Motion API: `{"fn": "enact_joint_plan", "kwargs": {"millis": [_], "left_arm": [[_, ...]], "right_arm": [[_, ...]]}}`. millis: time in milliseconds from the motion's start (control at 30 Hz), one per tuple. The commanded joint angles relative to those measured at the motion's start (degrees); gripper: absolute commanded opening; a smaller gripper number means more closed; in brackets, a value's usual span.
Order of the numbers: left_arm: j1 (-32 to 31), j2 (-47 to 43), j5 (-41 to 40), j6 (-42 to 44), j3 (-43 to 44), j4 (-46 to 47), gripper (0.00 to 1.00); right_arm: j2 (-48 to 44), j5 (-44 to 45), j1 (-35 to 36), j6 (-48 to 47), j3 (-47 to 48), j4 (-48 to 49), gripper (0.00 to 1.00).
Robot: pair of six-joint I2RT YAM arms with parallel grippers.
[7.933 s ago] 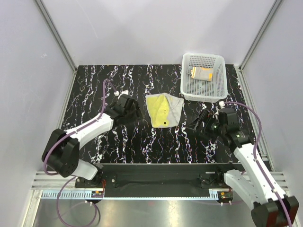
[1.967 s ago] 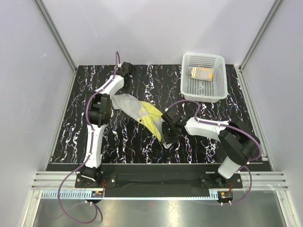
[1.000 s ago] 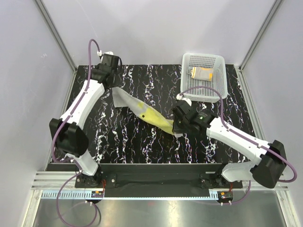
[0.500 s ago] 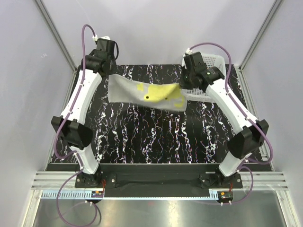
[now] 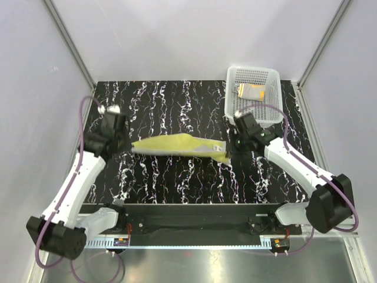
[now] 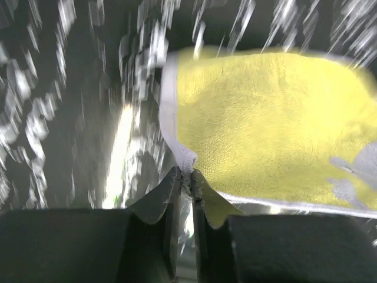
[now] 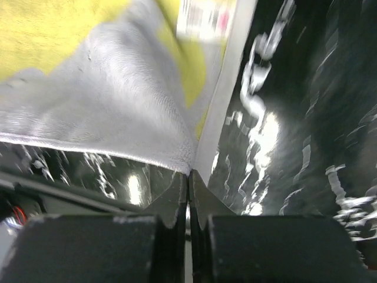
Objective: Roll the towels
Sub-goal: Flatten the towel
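Note:
The yellow towel [image 5: 177, 144] is stretched in a long band across the middle of the table, yellow side up. My left gripper [image 5: 122, 142] is shut on its left corner; in the left wrist view that white-edged corner sits pinched at the fingertips [image 6: 187, 173] and the yellow towel [image 6: 265, 118] spreads beyond. My right gripper [image 5: 231, 152] is shut on the right end. In the right wrist view the grey-white part of the yellow towel [image 7: 118, 88] runs into the closed tips [image 7: 188, 173]. The orange towel [image 5: 250, 91] lies bundled inside the basket.
A white perforated basket [image 5: 254, 69] stands at the back right corner of the black marbled table [image 5: 177, 183]. White walls and metal rails enclose the table on three sides.
Both arms came down and toward the near side from holding the towel high at the back. The towel went from hanging spread to a low, stretched band just above the table.

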Motion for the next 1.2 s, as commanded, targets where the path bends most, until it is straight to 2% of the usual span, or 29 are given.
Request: {"fn": "enact_joint_plan", "kwargs": {"millis": [0,33,67,100,133,233,267,333,367,400,600,733,833,933,967,1000,1067,1100,1167], "left_arm": [[0.2,-5.4,4.9,-4.6,-9.7,1.0,0.17],[0.3,-6.5,5.2,-5.0,-10.6,0.0,0.25],[0.3,-7.0,5.9,-5.3,-11.8,-1.1,0.33],[0.2,-8.3,6.9,-5.5,-12.5,-3.0,0.46],[0.2,-9.3,9.9,-5.6,-13.0,-4.0,0.54],[0.2,-16.4,13.4,-6.0,-15.9,-5.9,0.68],[0.2,-18.2,13.2,-6.7,-15.0,-6.9,0.80],[0.2,-22.3,12.6,-7.2,-13.9,-7.7,0.86],[0.2,-23.0,12.1,-7.6,-13.1,-7.3,0.93],[0.2,-23.6,11.8,-7.7,-13.3,-6.0,0.95],[0.3,-19.3,17.2,-11.3,-18.1,0.5,0.95],[0.7,-21.6,15.8,-17.1,-23.2,3.4,0.97],[2.8,-22.9,12.5,-19.4,-26.3,4.4,0.99],[8.7,-22.7,13.8,-20.2,-27.1,4.3,0.99],[13.2,-22.4,15.1,-20.0,-27.4,4.8,0.99],[15.6,-20.6,20.5,-19.8,-28.0,5.4,0.99],[24.2,-16.8,26.4,-18.5,-31.0,8.5,0.99],[26.6,-15.3,29.6,-18.1,-32.0,8.9,0.99],[30.2,-12.5,29.4,-17.9,-32.1,8.2,0.99]], "right_arm": [[-2.7,-3.6,4.6,6.0,-9.3,7.7,0.03],[-2.9,-3.8,5.9,7.4,-10.6,8.3,0.17],[-3.1,-3.9,8.5,7.9,-11.7,8.1,0.22],[-3.1,-3.7,9.7,9.4,-13.2,7.6,0.32],[-3.2,-3.3,11.1,10.4,-14.0,7.3,0.50],[-6.5,-2.5,15.6,14.8,-16.7,6.9,0.69],[-9.0,-2.1,16.4,16.1,-17.2,6.7,0.80],[-11.5,-2.3,17.5,18.7,-18.5,6.4,0.84],[-13.4,-1.9,17.6,19.3,-18.6,6.3,0.86],[-14.1,-1.6,17.6,19.8,-18.3,5.6,0.87],[-12.7,4.3,17.7,19.0,-12.3,1.3,1.00],[-13.2,14.4,17.4,23.8,-12.6,-2.8,1.00],[-18.0,17.1,16.1,28.0,-16.4,-2.5,1.00],[-24.3,17.2,11.5,30.3,-20.5,-2.0,1.00],[-26.4,16.5,7.2,30.0,-21.8,-1.7,1.00],[-26.9,15.2,5.0,28.3,-22.1,-1.4,1.00],[-25.7,11.4,1.1,25.0,-21.6,-0.7,1.00],[-24.5,10.0,-1.1,24.1,-21.1,-0.7,1.00],[-19.9,8.8,-2.2,21.5,-19.2,0.1,1.00]]}}
